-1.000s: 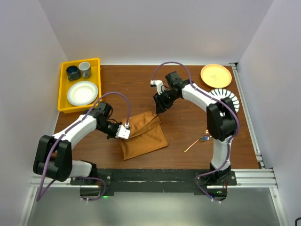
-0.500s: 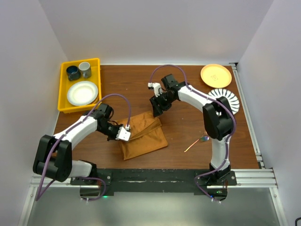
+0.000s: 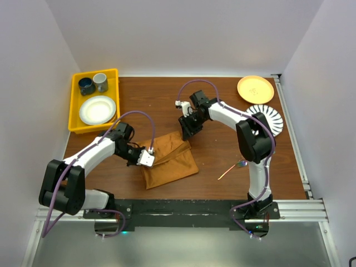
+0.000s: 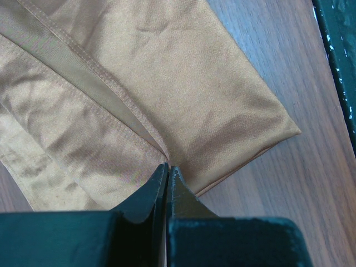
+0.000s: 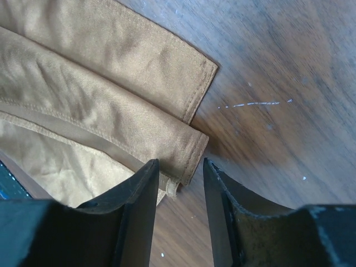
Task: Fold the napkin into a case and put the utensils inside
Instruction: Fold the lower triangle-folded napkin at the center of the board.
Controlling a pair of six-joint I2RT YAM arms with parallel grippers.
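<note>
The rust-brown napkin (image 3: 169, 161) lies folded into a rough rectangle on the wooden table, with overlapping hemmed layers showing in the left wrist view (image 4: 183, 83). My left gripper (image 3: 150, 158) (image 4: 168, 167) is shut on the napkin at its left edge, where the hems run into the jaw tips. My right gripper (image 3: 186, 133) (image 5: 181, 167) is open low over the far right corner of the napkin (image 5: 83, 83), and that corner's hem lies between the jaws. The utensils (image 3: 233, 168) lie on the table to the right, near the right arm.
A yellow bin (image 3: 75, 105) at the back left holds a white plate (image 3: 97, 109) and two cups (image 3: 86, 85). An orange plate (image 3: 255, 89) and a striped plate (image 3: 267, 115) sit at the back right.
My right gripper has moved down onto the napkin's far corner. The left arm and the napkin have stayed put.
</note>
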